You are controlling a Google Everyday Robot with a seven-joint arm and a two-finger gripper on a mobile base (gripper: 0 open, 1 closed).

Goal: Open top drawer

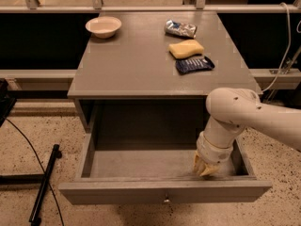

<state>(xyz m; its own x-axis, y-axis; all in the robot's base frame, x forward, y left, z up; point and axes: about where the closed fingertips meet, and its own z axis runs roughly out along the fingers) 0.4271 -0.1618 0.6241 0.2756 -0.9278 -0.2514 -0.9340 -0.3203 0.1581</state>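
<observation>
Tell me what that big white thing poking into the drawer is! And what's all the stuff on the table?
That white thing is a robot's arm. At its end is the gripper, which is its hand for grabbing. It hangs inside the top drawer, near the front right corner, and I can't see anything held in it. The drawer is pulled wide open, and its small knob sits in the middle of the front. This view is taken from above and in front of the grey table. On the table lie a pale bowl at the back left, and on the right a shiny snack bag, a yellow sponge and a dark blue packet.
</observation>
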